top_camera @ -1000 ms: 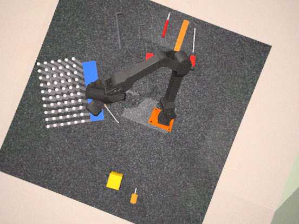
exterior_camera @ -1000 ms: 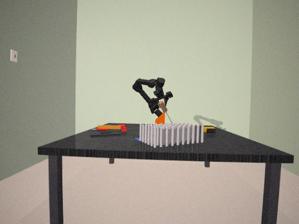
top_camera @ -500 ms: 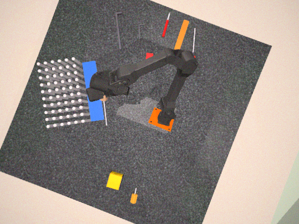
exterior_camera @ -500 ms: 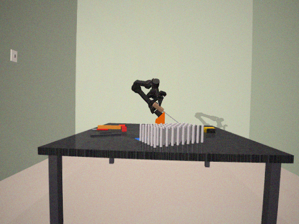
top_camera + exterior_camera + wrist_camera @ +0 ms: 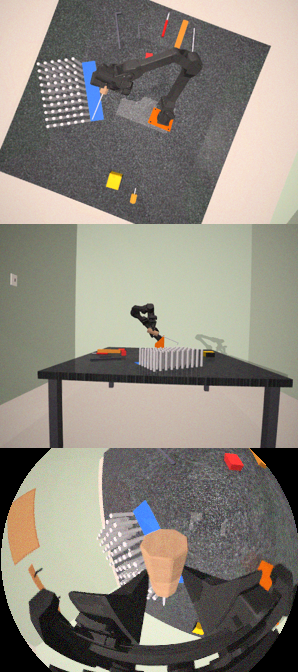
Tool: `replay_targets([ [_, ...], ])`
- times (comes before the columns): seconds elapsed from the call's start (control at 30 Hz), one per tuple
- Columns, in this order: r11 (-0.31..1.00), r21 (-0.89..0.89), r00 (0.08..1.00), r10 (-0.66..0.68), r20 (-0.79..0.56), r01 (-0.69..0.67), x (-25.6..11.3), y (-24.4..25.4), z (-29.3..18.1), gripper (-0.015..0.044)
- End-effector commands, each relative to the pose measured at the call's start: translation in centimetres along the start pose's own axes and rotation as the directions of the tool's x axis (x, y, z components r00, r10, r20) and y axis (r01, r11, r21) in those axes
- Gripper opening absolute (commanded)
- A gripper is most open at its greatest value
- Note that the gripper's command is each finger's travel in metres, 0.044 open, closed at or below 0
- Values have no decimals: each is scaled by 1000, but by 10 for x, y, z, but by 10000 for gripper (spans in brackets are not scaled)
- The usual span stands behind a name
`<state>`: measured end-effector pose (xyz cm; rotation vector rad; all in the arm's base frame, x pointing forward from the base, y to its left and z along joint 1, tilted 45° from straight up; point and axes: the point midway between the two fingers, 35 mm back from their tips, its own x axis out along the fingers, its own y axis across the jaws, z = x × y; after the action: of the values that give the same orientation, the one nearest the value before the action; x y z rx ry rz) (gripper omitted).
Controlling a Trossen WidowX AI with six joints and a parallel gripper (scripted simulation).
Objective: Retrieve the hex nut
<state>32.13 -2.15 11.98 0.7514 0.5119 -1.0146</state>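
Observation:
The gripper [image 5: 103, 86] [image 5: 163, 584] is shut on the wooden handle [image 5: 103, 90] [image 5: 153, 332] [image 5: 165, 555] of a thin metal pick. The pick's rod [image 5: 97, 106] [image 5: 170, 340] slants down from the handle; its tip has a small bend in the exterior view. The pick is held raised, and from above its rod crosses over the blue taped strip [image 5: 93, 93] [image 5: 146, 518]. The spacers [image 5: 61, 89] [image 5: 171, 359] [image 5: 120, 548] stand upright in rows behind the strip. I cannot make out the nut in any view.
Two dark hooked bars [image 5: 117, 31] [image 5: 139, 32], a red-handled tool [image 5: 164, 28], an orange bar [image 5: 181, 33] and a red block [image 5: 149, 55] lie beyond the arm. A yellow block [image 5: 114, 180] and a short orange-handled screwdriver [image 5: 133, 198] are on the opposite side.

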Motion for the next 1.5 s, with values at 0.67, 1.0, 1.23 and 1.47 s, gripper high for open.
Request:
replay_targets([
  [0.67, 675, 735, 997, 4, 75, -58, -6, -23, 53, 0],
  [1.0, 467, 880, 995, 1, 100, -88, -8, -32, 68, 0],
  [1.23, 466, 881, 995, -1, 97, -85, -2, -33, 68, 0],
  [1.47, 462, 884, 996, -9, 84, -70, 34, -45, 68, 0],
])
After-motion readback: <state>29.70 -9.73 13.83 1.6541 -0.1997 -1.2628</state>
